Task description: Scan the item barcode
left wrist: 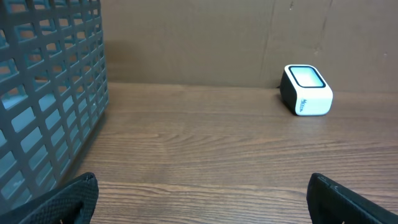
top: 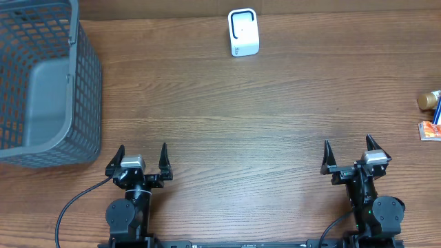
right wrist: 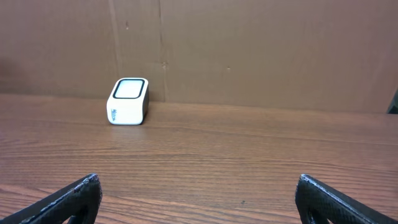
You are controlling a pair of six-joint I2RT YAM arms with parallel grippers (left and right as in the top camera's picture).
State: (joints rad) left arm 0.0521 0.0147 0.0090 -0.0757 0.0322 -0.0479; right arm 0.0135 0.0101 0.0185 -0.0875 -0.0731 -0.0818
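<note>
Left gripper: gaping wide, holding nothing.
Right gripper: gaping wide, empty.
Item packet: lying ahead-right of the right jaws, partly out of frame.
Scanner: sitting well ahead, between both jaws.
Tip: gripping clear of the barcode is looking wisest.

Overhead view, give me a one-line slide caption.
Start pose: left claw and right claw open and empty above the table; grey basket at left, white scanner at the back, small items far right.

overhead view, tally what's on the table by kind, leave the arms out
grey mesh basket: 1
white barcode scanner: 1
gold-capped item, cut off at the right edge: 1
red and white packet, cut off at the right edge: 1
total: 4
</note>
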